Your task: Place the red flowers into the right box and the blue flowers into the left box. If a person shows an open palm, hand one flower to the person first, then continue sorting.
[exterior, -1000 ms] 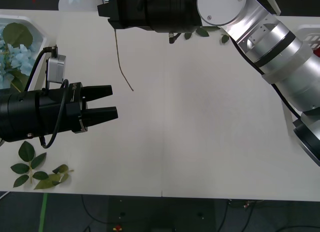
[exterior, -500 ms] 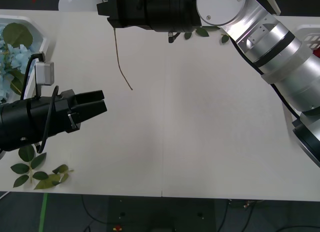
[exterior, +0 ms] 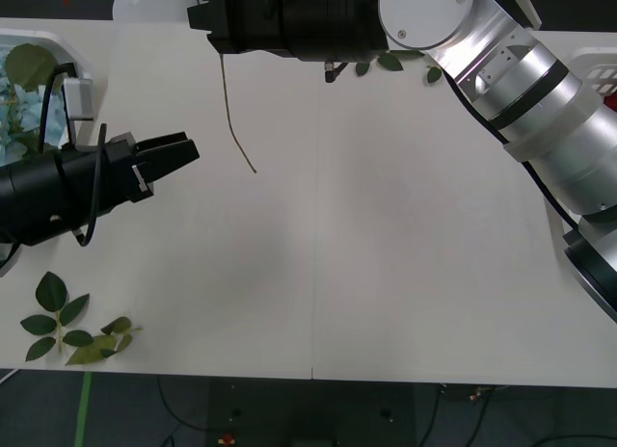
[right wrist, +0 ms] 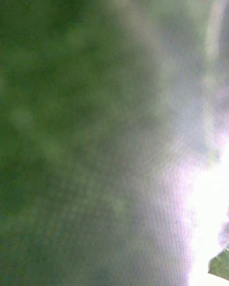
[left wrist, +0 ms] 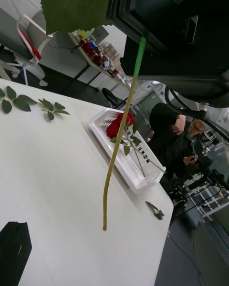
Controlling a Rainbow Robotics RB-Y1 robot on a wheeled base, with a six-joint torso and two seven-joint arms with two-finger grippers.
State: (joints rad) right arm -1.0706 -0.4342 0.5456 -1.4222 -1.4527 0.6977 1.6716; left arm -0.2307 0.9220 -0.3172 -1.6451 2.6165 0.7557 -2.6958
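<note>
Your right gripper [exterior: 207, 28], jaws hidden, dangles a flower stem [exterior: 234, 119] at the table's far edge; your left gripper [exterior: 183, 150] hovers open and empty. Roses [left wrist: 119, 124] fill the right box [left wrist: 107, 138], hydrangeas [exterior: 14, 119] the left.

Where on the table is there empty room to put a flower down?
The widest bare patch is the table's middle, between the left gripper and the right arm. It is crowded at the far edge, where a hanging stem dangles, and at the near left corner by the leaf sprigs.
</note>
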